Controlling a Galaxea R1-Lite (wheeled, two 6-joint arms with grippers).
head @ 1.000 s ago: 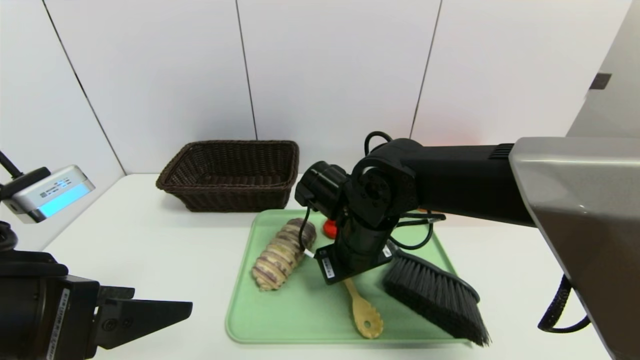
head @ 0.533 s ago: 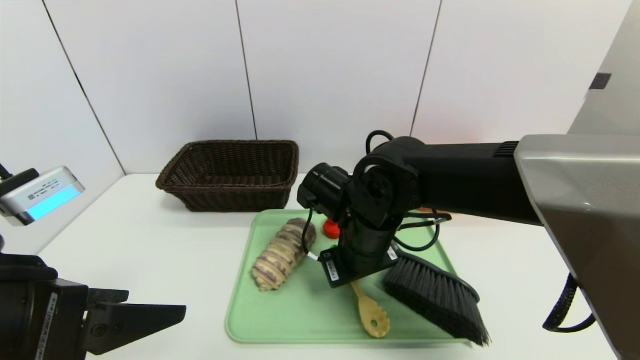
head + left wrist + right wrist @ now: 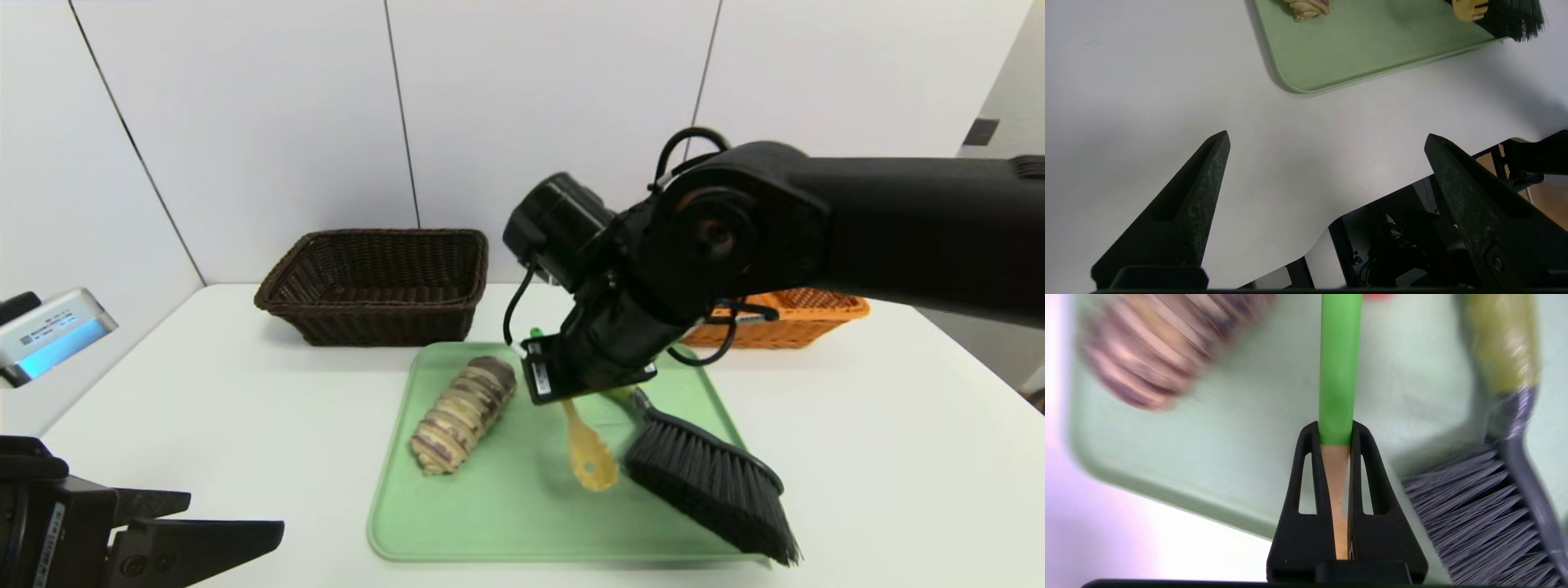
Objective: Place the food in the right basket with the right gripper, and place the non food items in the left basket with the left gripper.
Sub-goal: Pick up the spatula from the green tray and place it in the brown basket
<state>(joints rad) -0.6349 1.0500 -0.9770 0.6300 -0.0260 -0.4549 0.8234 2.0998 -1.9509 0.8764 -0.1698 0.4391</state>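
Observation:
My right gripper (image 3: 1335,428) is shut on the yellow slotted spoon (image 3: 589,457) where its green handle (image 3: 1340,367) begins, and holds it above the green tray (image 3: 490,523). The striped beige roll (image 3: 464,415) lies on the tray's left half. The black-bristled brush (image 3: 710,482) lies on the tray's right side, close beside the spoon. A red sliver of the knob toy (image 3: 1378,296) shows in the right wrist view. The black box is out of view. The dark brown basket (image 3: 375,282) stands back left, the orange basket (image 3: 784,318) back right. My left gripper (image 3: 1327,136) is open near the front left.
The white table (image 3: 245,408) stretches around the tray. Its front edge (image 3: 1306,241) lies just below my left gripper. My right arm (image 3: 816,220) spans the view above the tray's back right and covers part of the orange basket.
My right arm has risen and lifted the spoon off the tray, uncovering the orange basket. My left gripper has drifted slightly leftward.

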